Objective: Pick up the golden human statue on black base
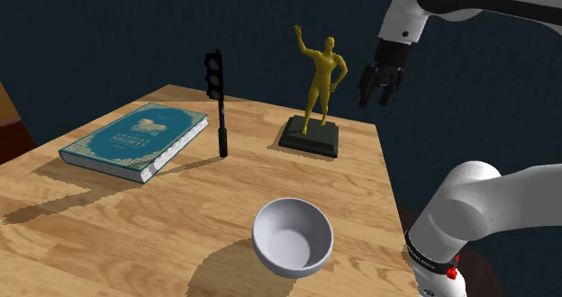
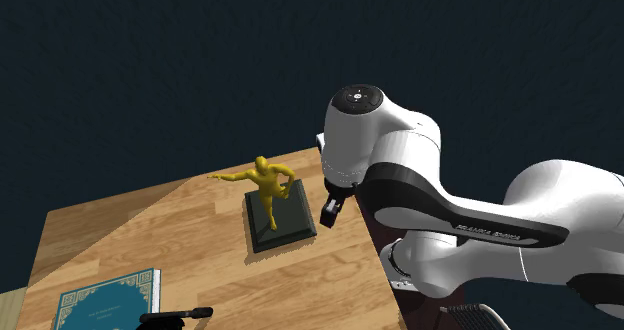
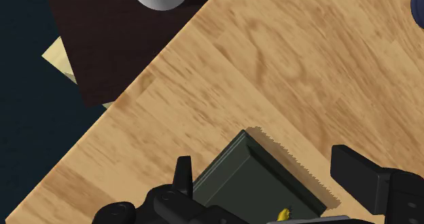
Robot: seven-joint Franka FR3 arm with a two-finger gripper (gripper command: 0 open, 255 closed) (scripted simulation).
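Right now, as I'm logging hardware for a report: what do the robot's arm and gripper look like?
The white arm has rounded, tube-like links, black joint bands, a round grey end cap and pale lettering on a black band. Small red marks sit near its lower joint. The all-black two-finger gripper has blocky, squared fingers.

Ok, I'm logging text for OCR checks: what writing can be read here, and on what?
"FRANKA EMIKA": on the black band of the arm, small and slanted.
Cover of the teal book: gold lettering, "ARABIAN NIGHTS".
Nothing else bears text.
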